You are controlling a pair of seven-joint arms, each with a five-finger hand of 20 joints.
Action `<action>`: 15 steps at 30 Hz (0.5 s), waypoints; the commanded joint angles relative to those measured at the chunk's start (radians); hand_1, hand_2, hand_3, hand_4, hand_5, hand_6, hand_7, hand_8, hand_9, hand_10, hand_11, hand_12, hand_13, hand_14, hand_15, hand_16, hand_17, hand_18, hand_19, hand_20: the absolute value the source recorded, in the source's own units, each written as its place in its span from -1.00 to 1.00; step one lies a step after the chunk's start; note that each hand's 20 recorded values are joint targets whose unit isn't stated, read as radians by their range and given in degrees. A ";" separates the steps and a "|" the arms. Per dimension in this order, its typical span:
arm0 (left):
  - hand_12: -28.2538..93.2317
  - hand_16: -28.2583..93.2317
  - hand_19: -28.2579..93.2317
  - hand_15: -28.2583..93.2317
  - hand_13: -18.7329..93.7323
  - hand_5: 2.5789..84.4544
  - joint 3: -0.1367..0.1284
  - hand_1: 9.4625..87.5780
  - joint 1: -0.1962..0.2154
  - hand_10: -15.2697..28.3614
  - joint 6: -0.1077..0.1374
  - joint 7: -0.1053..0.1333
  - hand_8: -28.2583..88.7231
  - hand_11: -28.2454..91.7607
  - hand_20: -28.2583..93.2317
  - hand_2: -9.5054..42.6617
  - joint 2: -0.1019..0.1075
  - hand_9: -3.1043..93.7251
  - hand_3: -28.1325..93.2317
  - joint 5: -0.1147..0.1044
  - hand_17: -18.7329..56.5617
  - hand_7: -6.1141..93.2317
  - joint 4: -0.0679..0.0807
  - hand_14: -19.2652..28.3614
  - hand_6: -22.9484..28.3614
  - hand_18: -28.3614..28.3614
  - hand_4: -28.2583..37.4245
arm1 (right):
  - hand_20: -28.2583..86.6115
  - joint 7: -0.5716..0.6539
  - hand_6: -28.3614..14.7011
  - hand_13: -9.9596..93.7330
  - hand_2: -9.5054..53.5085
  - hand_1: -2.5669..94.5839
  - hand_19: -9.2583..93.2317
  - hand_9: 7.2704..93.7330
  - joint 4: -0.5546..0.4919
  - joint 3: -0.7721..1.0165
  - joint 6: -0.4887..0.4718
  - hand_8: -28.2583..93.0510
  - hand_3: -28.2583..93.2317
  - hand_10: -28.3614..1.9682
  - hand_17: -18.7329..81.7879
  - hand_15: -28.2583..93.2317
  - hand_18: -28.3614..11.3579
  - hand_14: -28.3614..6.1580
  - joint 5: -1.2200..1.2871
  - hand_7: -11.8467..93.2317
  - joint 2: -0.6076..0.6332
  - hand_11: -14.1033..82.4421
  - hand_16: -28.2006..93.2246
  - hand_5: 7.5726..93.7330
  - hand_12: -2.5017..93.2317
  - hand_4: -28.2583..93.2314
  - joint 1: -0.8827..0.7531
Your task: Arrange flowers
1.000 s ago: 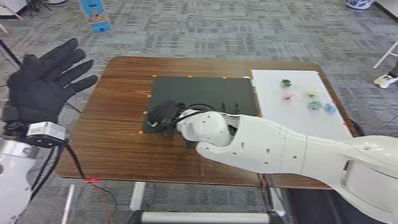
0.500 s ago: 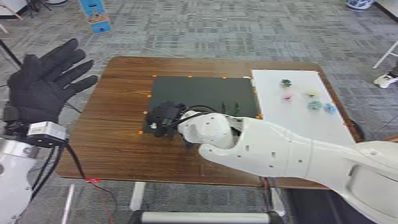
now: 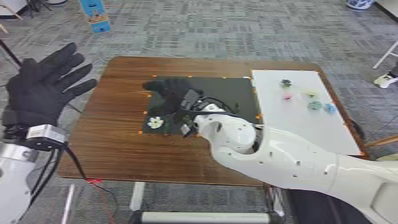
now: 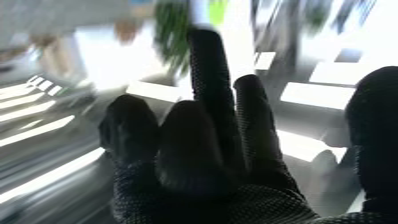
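You have room over tabletop (image 3: 114, 112) left of black mat (image 3: 233, 90); right hand (image 3: 178, 95) blocks mat, right arm (image 3: 289, 164) bars near-right.

Flowers counted: six in total, with five at the upper right of the frame, namely one dark flower (image 3: 286, 82), one pink flower (image 3: 288, 96), one pale yellow flower (image 3: 311, 93) and two blue flowers (image 3: 314, 105), and one white flower (image 3: 155, 122) left of centre. Also recorded: one table (image 3: 115, 150), one dark mat (image 3: 233, 87), one white sheet (image 3: 311, 132) and two gloved hands, left hand (image 3: 37, 95) and right hand (image 3: 176, 97).
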 commanded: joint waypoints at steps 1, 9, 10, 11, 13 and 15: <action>-0.27 -0.46 0.15 -0.32 -0.32 -0.37 -0.016 -0.70 0.089 0.23 0.027 0.010 -0.65 -0.31 -0.52 -0.84 -0.081 -0.43 0.51 0.000 -0.75 -0.59 -0.027 0.42 0.01 0.91 -1.00 | 0.42 0.116 0.25 0.49 -1.00 -0.54 0.92 -0.03 -0.027 0.269 0.058 -0.70 0.70 -0.06 0.03 0.86 -0.78 0.07 -0.062 -0.53 0.344 -0.50 0.03 -0.33 -0.66 -1.00 -0.232; -0.27 -0.47 0.15 -0.32 -0.31 -0.37 -0.026 -0.70 0.111 0.22 0.021 0.002 -0.65 -0.32 -0.52 -0.84 -0.100 -0.43 0.50 0.003 -0.75 -0.59 -0.032 0.42 0.01 0.90 -1.00 | 0.35 0.239 -0.07 0.19 -1.00 -0.48 0.72 -0.47 0.084 0.563 -0.079 -0.67 0.72 -0.09 -0.14 0.88 -0.68 -0.12 -0.071 -0.60 0.449 -0.53 -0.07 -0.49 -0.57 -1.00 -0.432; -0.27 -0.47 0.15 -0.32 -0.31 -0.37 -0.026 -0.70 0.113 0.22 0.025 0.000 -0.65 -0.32 -0.52 -0.84 -0.104 -0.43 0.51 0.003 -0.75 -0.59 -0.033 0.42 0.01 0.90 -1.00 | 0.35 0.245 -0.13 0.19 -1.00 -0.47 0.72 -0.47 0.091 0.591 -0.076 -0.66 0.74 -0.09 -0.14 0.88 -0.68 -0.12 -0.065 -0.62 0.455 -0.53 -0.08 -0.48 -0.57 -1.00 -0.454; -0.27 -0.47 0.15 -0.32 -0.31 -0.37 -0.022 -0.70 0.109 0.22 0.022 0.002 -0.65 -0.32 -0.52 -0.84 -0.107 -0.43 0.51 0.006 -0.75 -0.60 -0.030 0.42 0.01 0.90 -1.00 | 0.35 0.260 -0.16 0.19 -1.00 -0.47 0.72 -0.47 0.089 0.615 -0.060 -0.66 0.74 -0.10 -0.14 0.89 -0.68 -0.11 -0.075 -0.63 0.465 -0.52 -0.09 -0.48 -0.57 -1.00 -0.480; -0.27 -0.47 0.15 -0.32 -0.31 -0.37 -0.014 -0.70 0.107 0.22 0.024 0.005 -0.65 -0.32 -0.52 -0.84 -0.111 -0.43 0.50 0.005 -0.75 -0.60 -0.030 0.42 0.01 0.91 -1.00 | 0.34 0.287 -0.19 0.21 -1.00 -0.45 0.72 -0.43 0.089 0.628 -0.031 -0.65 0.74 -0.11 -0.13 0.89 -0.67 -0.09 -0.098 -0.63 0.483 -0.51 -0.10 -0.47 -0.57 -1.00 -0.506; -0.27 -0.47 0.15 -0.32 -0.31 -0.37 -0.018 -0.70 0.111 0.22 0.021 -0.002 -0.65 -0.32 -0.52 -0.85 -0.114 -0.43 0.51 0.006 -0.75 -0.60 -0.034 0.42 0.01 0.91 -1.00 | 0.34 0.295 -0.17 0.23 -1.00 -0.43 0.73 -0.37 0.092 0.637 -0.028 -0.65 0.74 -0.08 -0.11 0.89 -0.68 -0.06 -0.116 -0.62 0.484 -0.50 -0.10 -0.43 -0.58 -1.00 -0.524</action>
